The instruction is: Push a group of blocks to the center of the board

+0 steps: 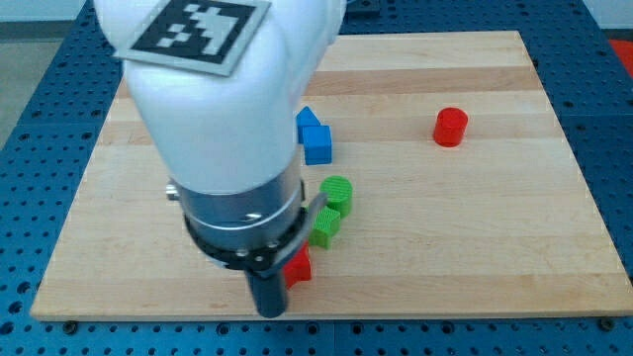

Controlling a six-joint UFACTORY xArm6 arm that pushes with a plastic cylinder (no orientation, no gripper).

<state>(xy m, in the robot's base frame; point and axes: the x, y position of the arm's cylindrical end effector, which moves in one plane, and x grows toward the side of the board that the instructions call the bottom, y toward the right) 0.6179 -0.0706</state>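
The arm's white housing (223,89), topped by a black-and-white marker tag (193,28), filled the view's upper left and hid part of the wooden board (475,237). The dark rod (269,292) descended from it to the board's bottom edge; my tip (270,313) sat at the rod's lower end. There were no fingers to part or close, only this rod.

Just right of my tip and touching the rod lay a red block (298,267), its shape partly hidden. Above and right of my tip stood a green block (325,225), and a green cylinder (337,192) touched it from above. Farther up, two blue blocks (315,136) sat together, one partly behind the housing. A red cylinder (450,127) stood well apart, toward the view's upper right.
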